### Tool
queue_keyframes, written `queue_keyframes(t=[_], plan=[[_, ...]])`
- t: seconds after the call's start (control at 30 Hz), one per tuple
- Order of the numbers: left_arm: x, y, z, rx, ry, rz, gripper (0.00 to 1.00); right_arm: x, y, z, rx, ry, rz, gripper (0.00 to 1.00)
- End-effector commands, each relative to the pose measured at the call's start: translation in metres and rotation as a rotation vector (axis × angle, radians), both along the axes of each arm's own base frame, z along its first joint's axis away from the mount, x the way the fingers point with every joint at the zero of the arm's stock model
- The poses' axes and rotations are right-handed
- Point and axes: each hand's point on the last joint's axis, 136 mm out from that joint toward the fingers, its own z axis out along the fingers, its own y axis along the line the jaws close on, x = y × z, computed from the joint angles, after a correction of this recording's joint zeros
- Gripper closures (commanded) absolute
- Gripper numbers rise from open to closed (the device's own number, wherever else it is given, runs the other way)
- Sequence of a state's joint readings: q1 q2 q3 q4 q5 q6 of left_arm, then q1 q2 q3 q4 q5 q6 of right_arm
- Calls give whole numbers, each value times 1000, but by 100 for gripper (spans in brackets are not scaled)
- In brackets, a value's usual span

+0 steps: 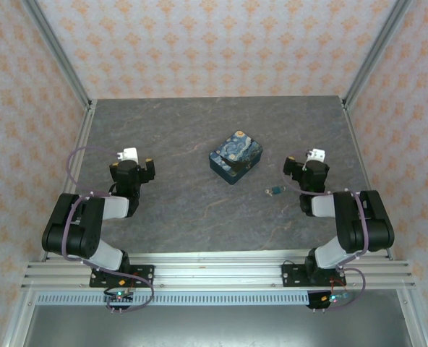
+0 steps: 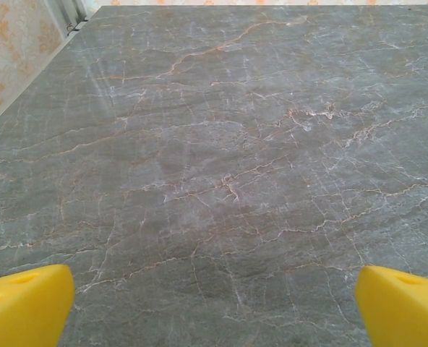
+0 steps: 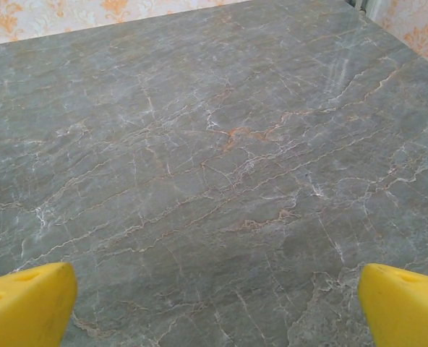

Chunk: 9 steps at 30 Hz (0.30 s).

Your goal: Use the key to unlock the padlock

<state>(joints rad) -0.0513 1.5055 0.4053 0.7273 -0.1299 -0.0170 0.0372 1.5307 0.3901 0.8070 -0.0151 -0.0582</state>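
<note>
A box [image 1: 235, 157], with a swirling blue-and-yellow painted top and dark teal sides, lies near the middle of the table. The padlock with its key [image 1: 275, 191], a tiny dark teal piece, lies to its lower right, a short way left of my right arm. My left gripper [image 1: 134, 163] rests at the left, well apart from the padlock. My right gripper [image 1: 309, 165] sits at the right, just above the key. Both wrist views show yellow fingertips [image 2: 26, 307] [image 3: 27, 303] spread wide over bare stone, both grippers open with nothing between the fingers.
The grey marbled tabletop [image 1: 192, 210] is bounded by aluminium posts and patterned walls on three sides. A metal rail [image 1: 214, 275] carrying the arm bases runs along the near edge.
</note>
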Motion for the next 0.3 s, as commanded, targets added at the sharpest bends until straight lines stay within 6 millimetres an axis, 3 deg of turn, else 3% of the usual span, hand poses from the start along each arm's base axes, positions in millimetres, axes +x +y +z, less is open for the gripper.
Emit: queue_keyframes(t=[0.0, 0.27], plan=[[9, 0, 14, 9, -38, -10, 0, 6, -4, 7, -16, -12, -15, 1], [9, 0, 14, 11, -38, -11, 0, 5, -9, 7, 19, -18, -13, 1]])
